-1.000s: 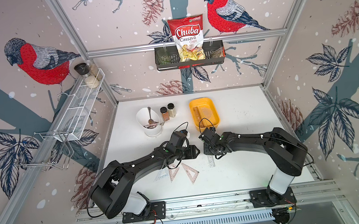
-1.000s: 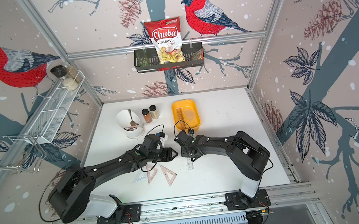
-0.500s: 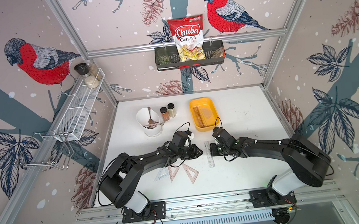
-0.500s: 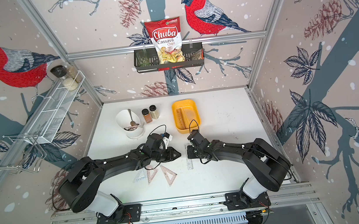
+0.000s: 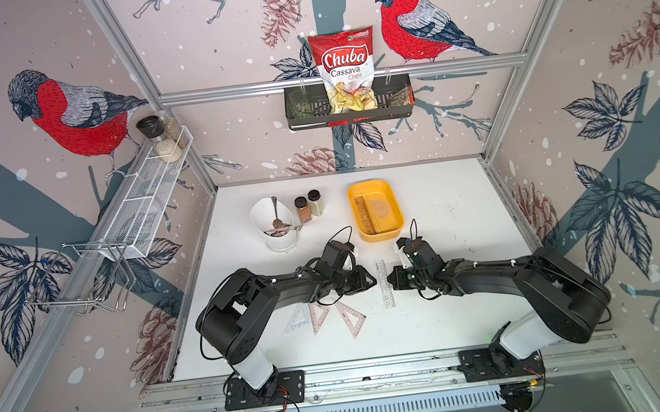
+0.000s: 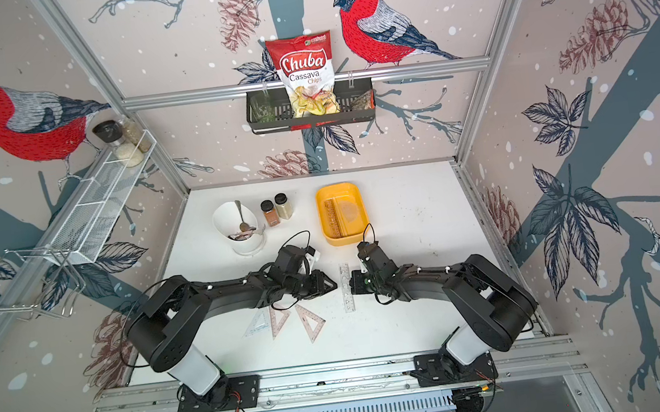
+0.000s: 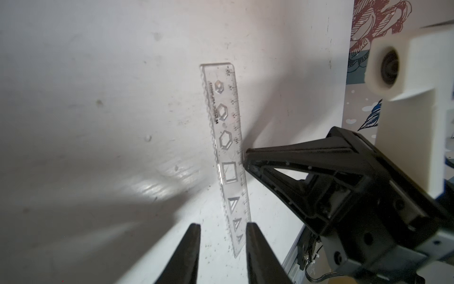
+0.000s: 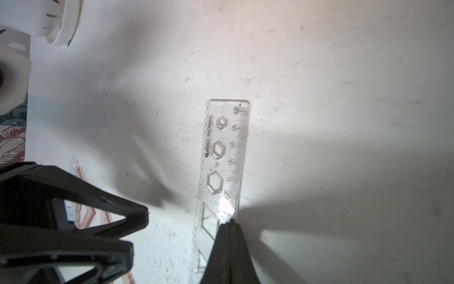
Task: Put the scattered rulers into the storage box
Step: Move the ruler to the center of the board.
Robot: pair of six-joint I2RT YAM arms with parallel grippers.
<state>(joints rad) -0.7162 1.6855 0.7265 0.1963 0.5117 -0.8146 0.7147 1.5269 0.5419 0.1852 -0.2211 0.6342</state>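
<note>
right tool (image 8: 229,222) pressed together against the clear ruler (image 8: 224,147), left tool (image 7: 222,225) slightly spread just beside it.

The stencil ruler's (image 8: 222,157) ends are both in plain view, the right gripper (image 8: 230,221) at its long edge.

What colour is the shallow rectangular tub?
The shallow plastic tub is yellow-orange, clearest in a top view.
</note>
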